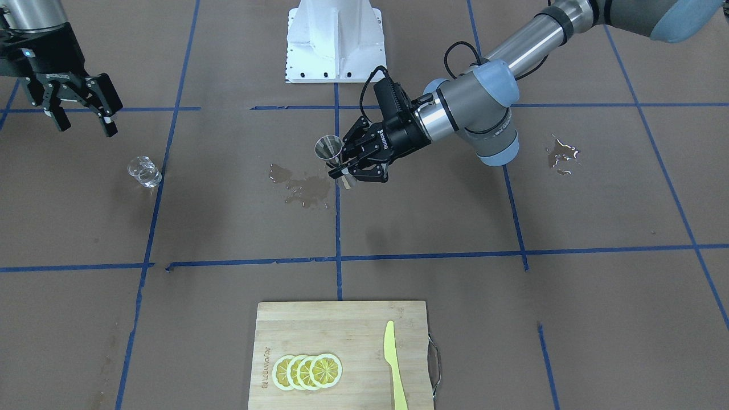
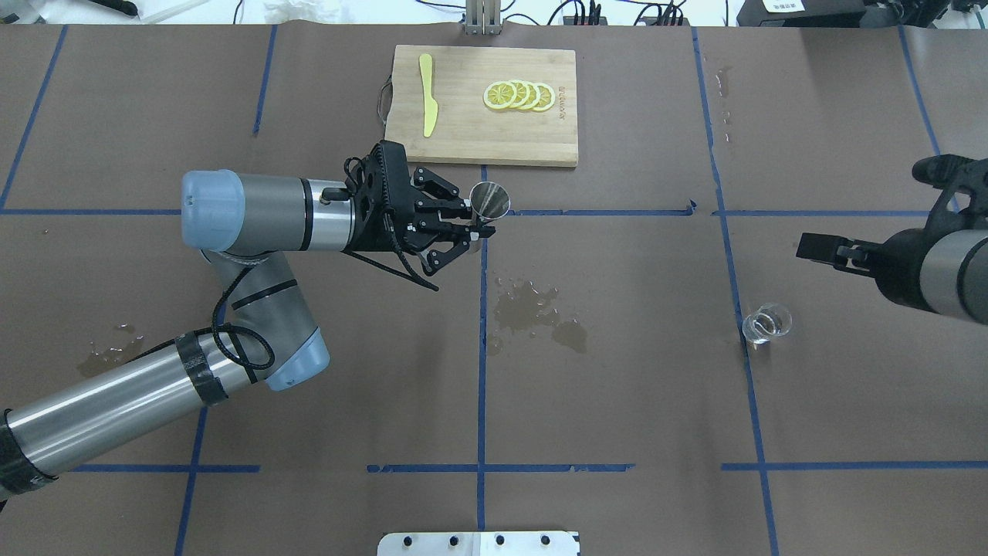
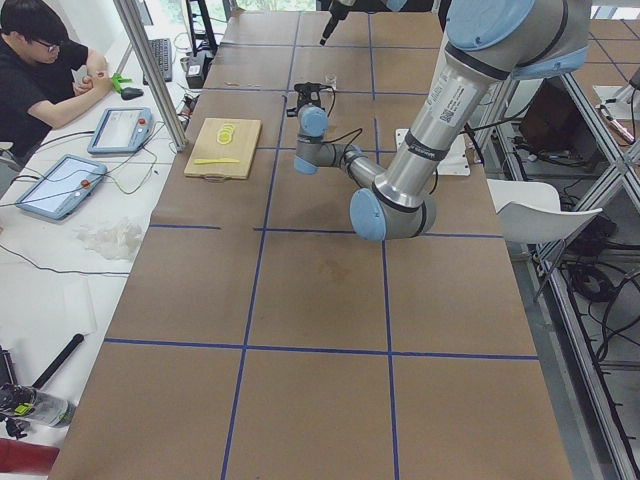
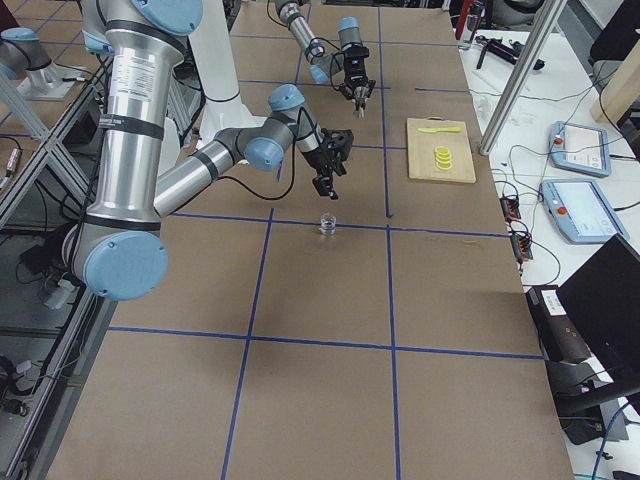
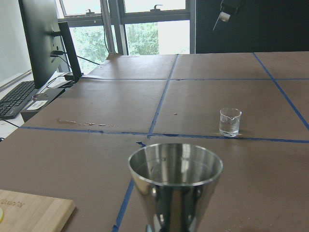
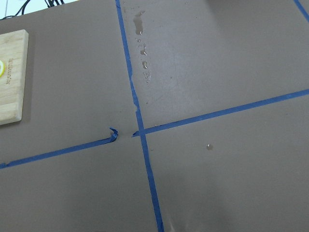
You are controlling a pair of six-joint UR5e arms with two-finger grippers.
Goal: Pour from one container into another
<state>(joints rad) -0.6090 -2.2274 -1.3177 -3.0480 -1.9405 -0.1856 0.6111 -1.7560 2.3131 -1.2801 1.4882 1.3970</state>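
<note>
A steel jigger hangs above the table's middle blue tape line, and my left gripper is shut on its narrow waist. The left wrist view looks over the jigger's open rim; I cannot see liquid inside. A small clear glass beaker stands on the table far toward my right side, also seen as the beaker beyond the jigger. My right gripper hovers open and empty above the table, behind the beaker and apart from it.
A wooden cutting board with lemon slices and a yellow knife lies at the far edge. Wet patches mark the paper near the centre and at both sides. A person sits beyond the table's far side.
</note>
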